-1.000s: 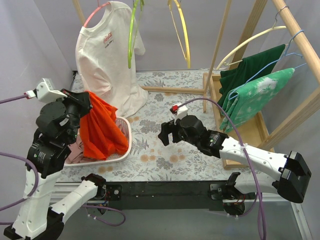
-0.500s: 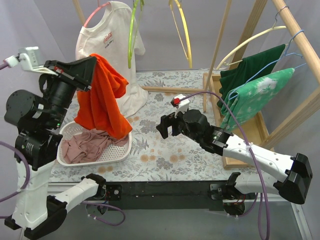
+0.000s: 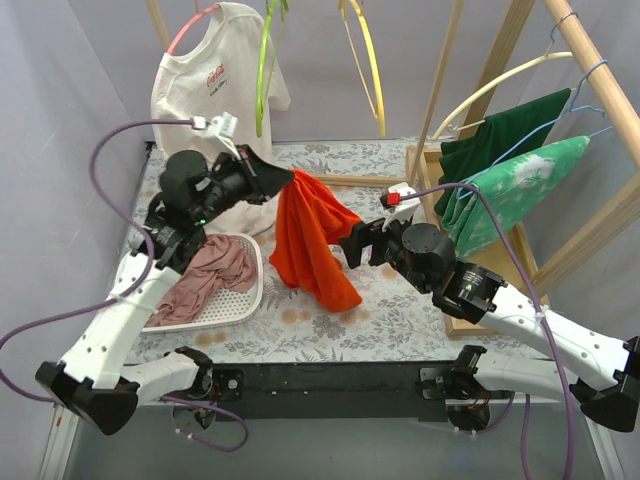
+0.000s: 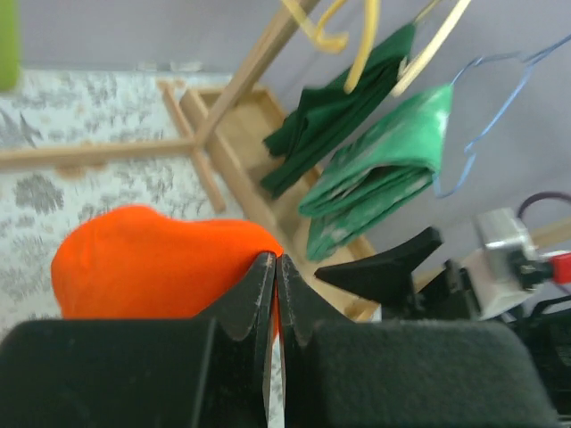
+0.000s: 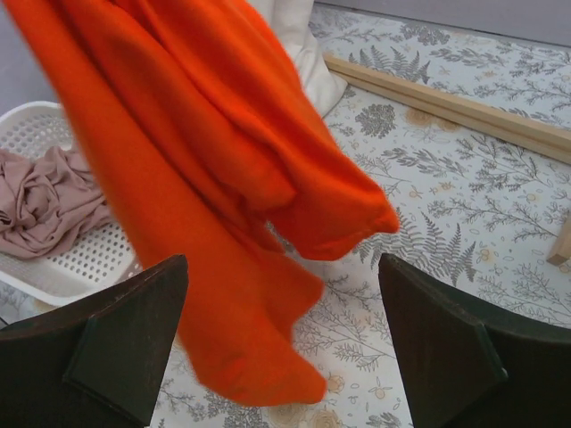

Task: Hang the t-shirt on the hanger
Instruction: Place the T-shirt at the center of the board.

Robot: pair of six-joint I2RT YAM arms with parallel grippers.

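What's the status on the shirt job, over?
Left end effector shut on the t-shirt, cloth dangling over the table. Right end effector open, facing it. Hanger bare at the back, white t-shirt close beside it.

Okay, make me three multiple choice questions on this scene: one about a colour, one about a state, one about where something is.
1. The t-shirt hanging from the left claw is:
A white
B orange-red
C green

2. The right claw is:
A shut on the t-shirt
B open, gripping nothing
C shut, gripping nothing

3. The pink-brown garment lies:
A in the white basket
B in the right claw
C over the t-shirt

Answers:
1 B: the cloth pinched in the shut left claw is plain orange-red.
2 B: in the right wrist view its fingers stand wide apart and nothing is clamped between them.
3 A: it sits bunched inside the basket, to the left of the hanging t-shirt.
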